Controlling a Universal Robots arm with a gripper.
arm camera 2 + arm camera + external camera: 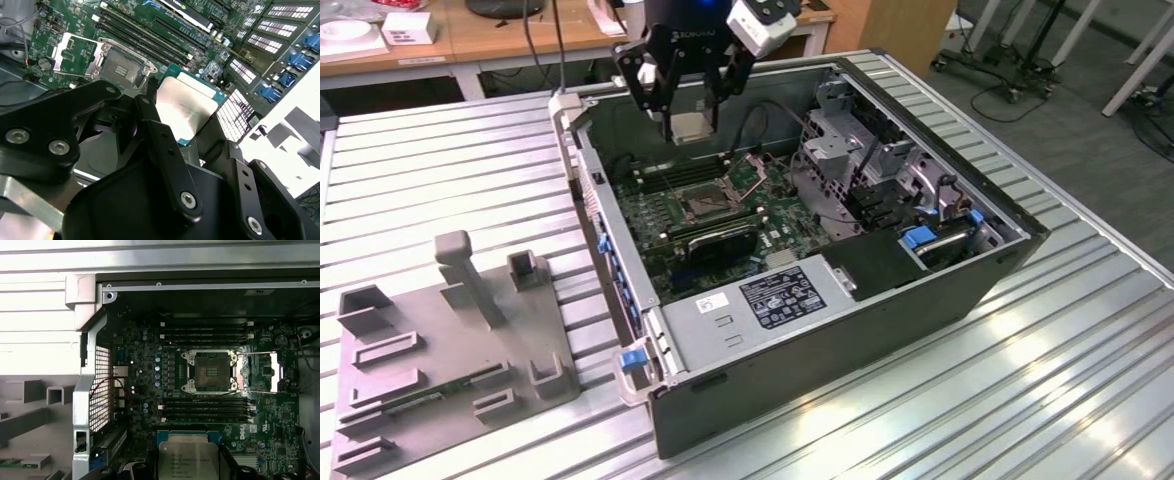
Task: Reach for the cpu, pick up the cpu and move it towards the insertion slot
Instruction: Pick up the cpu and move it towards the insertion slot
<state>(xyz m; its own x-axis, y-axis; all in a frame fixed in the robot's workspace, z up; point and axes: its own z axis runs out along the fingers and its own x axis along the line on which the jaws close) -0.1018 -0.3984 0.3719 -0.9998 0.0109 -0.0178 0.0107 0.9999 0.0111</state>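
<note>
Your gripper [687,118] is closed on the cpu [690,124], pinching the chip by its edges and holding it flat, clear of any surface. In the second wrist view the cpu [184,106] sits between the black fingers [162,145], its pale top showing. Reach and pickup look done; the carry is under way.

In the exterior view the gripper hangs above the open computer case [881,300], over the far end of the motherboard [707,225]. The insertion slot [698,204] lies toward 6 o'clock from the cpu, its frame open, not yet directly beneath it. In the first wrist view the slot [209,372] sits at 12 o'clock from the cpu [188,460], memory slots [207,410] between them.

The grey tray [440,350] rests on the worktop [427,180], at 8 o'clock from the case.
</note>
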